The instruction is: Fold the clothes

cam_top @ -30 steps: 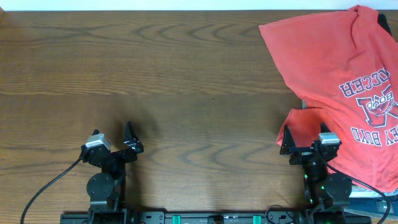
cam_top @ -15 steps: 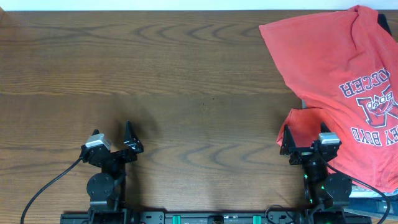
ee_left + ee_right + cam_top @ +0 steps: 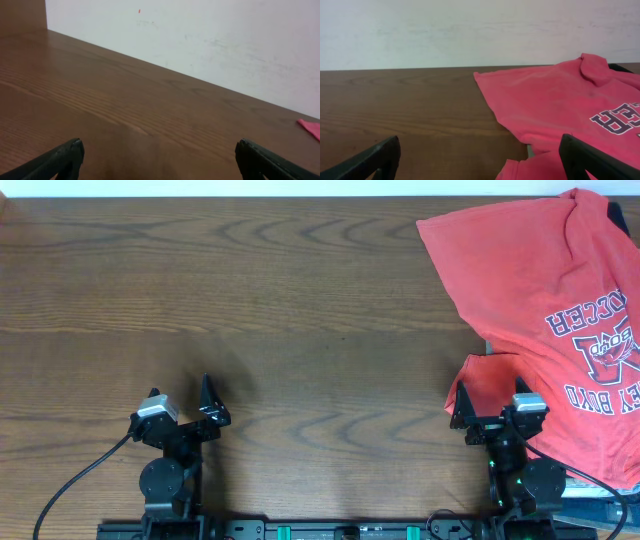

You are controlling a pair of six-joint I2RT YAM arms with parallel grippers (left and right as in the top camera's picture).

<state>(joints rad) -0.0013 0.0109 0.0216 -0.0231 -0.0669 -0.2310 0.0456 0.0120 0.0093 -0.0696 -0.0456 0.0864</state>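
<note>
Your right pincer [image 3: 489, 406] is raised above the counter at the near edge. Its two fingers stand wide apart and grip no cloth. In the right wrist view the pincer [image 3: 480, 161] frames bare wood on its left. A flap [image 3: 520, 167] of the orange-red T-shirt [image 3: 555, 100] lies just ahead, toward its right finger. From above, that flap [image 3: 490, 378] overlaps the pincer's outline, and you cannot tell from these views whether they touch.

Your left pincer [image 3: 180, 402] is well apart from the shirt, on the other side of the counter near the front edge. It is also spread wide. Its wrist view shows the pincer [image 3: 160, 162] with plain wood grain between the dark fingertips. Only a small pink corner of the T-shirt [image 3: 311, 128] shows at the far right of that view.

The T-shirt [image 3: 530, 290] lies flat but rumpled in the far right part of the counter. It runs from the back edge down past your right arm and off the right side of the overhead view. Its white-and-navy lettering [image 3: 595, 340] faces up and reads upside down from above. A dark edge [image 3: 618, 215] shows by the shirt's far corner, and what it is cannot be made out. A black cable [image 3: 70, 480] trails off your left arm. A white wall [image 3: 470, 30] stands behind the counter.
</note>
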